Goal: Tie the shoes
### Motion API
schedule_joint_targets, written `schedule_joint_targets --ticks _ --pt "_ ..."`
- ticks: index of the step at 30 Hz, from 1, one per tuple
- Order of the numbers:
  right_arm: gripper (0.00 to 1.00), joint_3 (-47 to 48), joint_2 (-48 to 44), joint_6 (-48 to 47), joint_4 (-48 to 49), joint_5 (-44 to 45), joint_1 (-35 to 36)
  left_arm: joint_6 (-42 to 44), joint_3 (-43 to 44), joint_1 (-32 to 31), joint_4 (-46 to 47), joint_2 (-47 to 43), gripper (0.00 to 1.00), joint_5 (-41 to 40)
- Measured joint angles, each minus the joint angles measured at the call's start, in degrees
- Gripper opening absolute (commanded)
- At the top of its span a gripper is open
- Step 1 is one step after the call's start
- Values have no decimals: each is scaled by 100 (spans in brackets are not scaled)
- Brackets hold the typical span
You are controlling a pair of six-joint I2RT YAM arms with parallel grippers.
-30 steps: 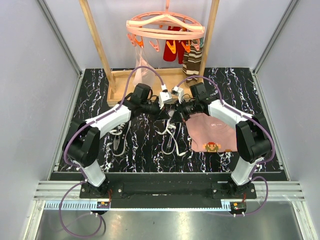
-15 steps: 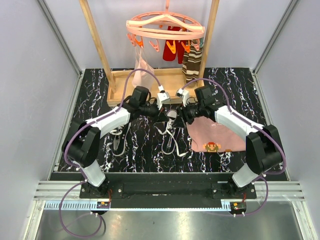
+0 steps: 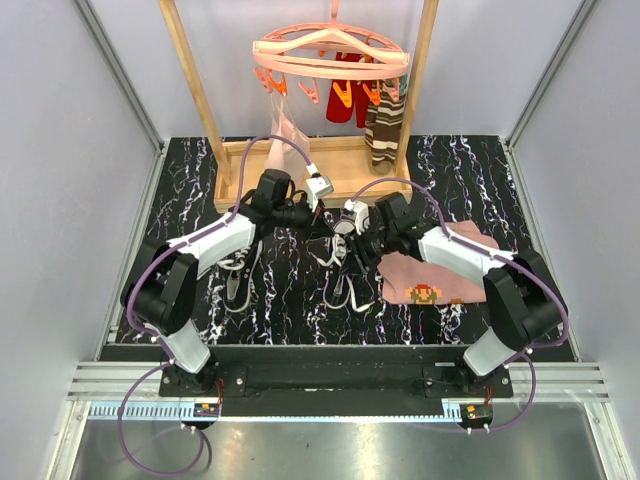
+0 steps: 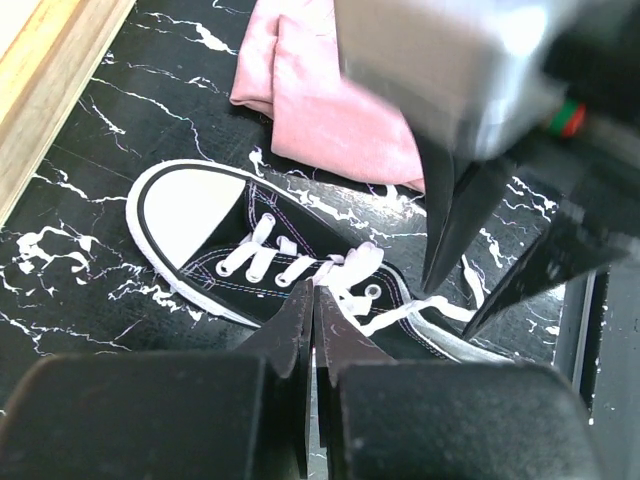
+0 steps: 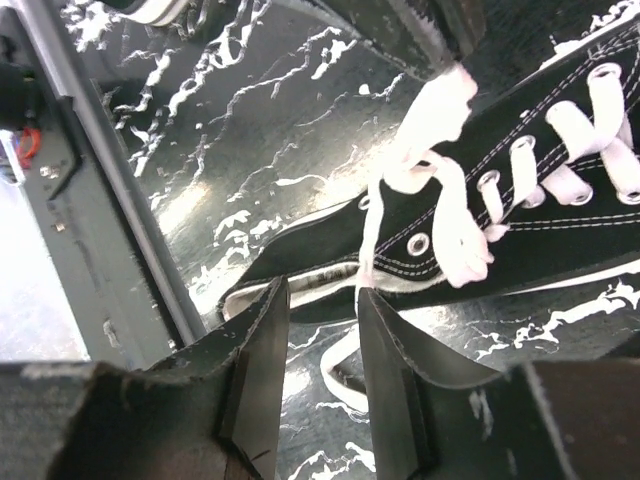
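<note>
Shoe, black with a white toe cap, lies mid-desk just beside a pink cloth. A second shoe lies to its left, untouched. Both arms meet over the middle shoe. Left hand is pinched together on a white lace near the top eyelets. Right hand hovers by the heel with its fingers apart, holding nothing. A loose lace end lies on the desk below the gap. No bow is formed yet. A hard pull could slip the thin lace from the pinch or drag the light shoe. The right hand could scrape the desk and miss the flat lace end.
</note>
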Motion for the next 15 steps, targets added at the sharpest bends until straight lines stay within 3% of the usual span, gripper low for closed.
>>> schedule_joint_targets --ticks 9,15 --pt "43 -131 24 173 415 601 162 -4 0 0 13 0 0 0" --pt "37 -160 55 216 496 826 240 -7 0 0 13 0 0 0"
